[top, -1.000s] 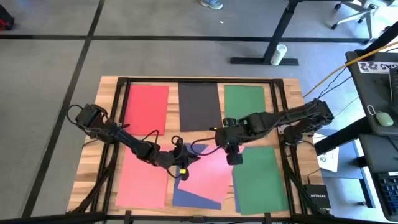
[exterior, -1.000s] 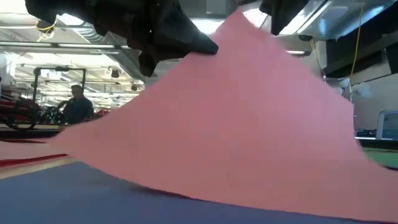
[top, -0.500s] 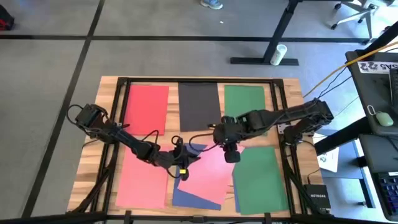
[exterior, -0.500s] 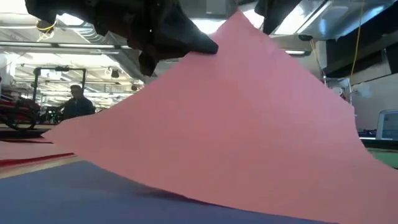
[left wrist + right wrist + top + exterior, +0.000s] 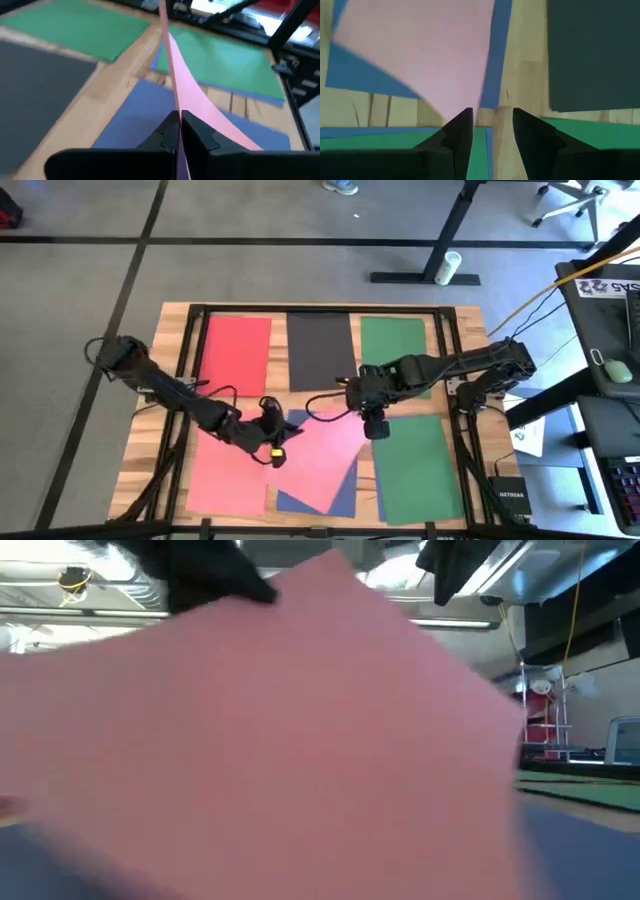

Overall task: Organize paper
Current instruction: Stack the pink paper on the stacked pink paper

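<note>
A pink sheet of paper point(image 5: 325, 448) lies slanted over a blue sheet point(image 5: 340, 498) near the table's middle, with its left side raised. My left gripper point(image 5: 272, 442) is shut on that raised side. My right gripper point(image 5: 491, 117) hangs open just above the table at the pink sheet's right corner point(image 5: 470, 102), and its fingers hold nothing. Flat on the table lie a red sheet point(image 5: 237, 355), a black sheet point(image 5: 320, 350) and a green sheet point(image 5: 393, 345) along the far side, with another red sheet point(image 5: 228, 475) and another green sheet point(image 5: 415, 465) nearer. My left gripper pinches the pink sheet's left edge point(image 5: 176, 116) between its two fingers, a single layer. The fingers reach in from the table's left. The held side is lifted and stands on edge, while the sheet's far part point(image 5: 220, 125) slopes down onto the blue sheet.
A black frame point(image 5: 320, 308) runs around the wooden tabletop. Cables point(image 5: 230, 395) trail along the left arm. In the low view the raised pink sheet point(image 5: 270, 740) fills most of the picture and hides the table behind it.
My left gripper has gone toward the table's left edge, still shut on the pink sheet. The sheet has been dragged left and turned about over the blue sheet, and its right corner has drawn away from my right gripper. My right gripper has stayed in about the same place.
</note>
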{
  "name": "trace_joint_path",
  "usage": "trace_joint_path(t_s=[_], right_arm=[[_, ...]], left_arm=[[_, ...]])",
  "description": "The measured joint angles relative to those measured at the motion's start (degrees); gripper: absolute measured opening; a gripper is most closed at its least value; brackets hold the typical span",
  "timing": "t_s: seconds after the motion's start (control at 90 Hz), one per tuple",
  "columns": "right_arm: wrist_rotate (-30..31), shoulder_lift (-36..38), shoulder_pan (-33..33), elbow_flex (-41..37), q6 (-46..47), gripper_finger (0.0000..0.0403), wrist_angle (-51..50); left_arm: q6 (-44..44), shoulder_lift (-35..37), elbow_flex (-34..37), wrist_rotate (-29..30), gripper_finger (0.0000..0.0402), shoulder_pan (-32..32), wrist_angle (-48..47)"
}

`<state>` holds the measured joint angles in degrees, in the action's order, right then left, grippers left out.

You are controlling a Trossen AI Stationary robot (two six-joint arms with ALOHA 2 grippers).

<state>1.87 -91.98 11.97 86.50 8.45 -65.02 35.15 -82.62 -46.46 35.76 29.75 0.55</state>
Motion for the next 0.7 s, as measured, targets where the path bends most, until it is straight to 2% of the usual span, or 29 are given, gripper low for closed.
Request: trace_joint_path(t_s=[0.189, 0.4, 0.7], right_arm=[[0.0, 0.0, 0.0, 0.0, 0.1, 0.0129, 0.1], [0.0, 0.0, 0.0, 0.0, 0.2, 0.0129, 0.0], [0.0, 0.0, 0.0, 0.0, 0.5, 0.0129, -0.1]], left_arm=[[12.9, 3.6, 0.0, 3.8, 0.0000, 4.2, -17.1], [26.6, 3.7, 0.0, 4.9, 0.0000, 9.8, -27.5], [55.0, 3.7, 0.0, 9.9, 0.0000, 20.1, -42.7]])
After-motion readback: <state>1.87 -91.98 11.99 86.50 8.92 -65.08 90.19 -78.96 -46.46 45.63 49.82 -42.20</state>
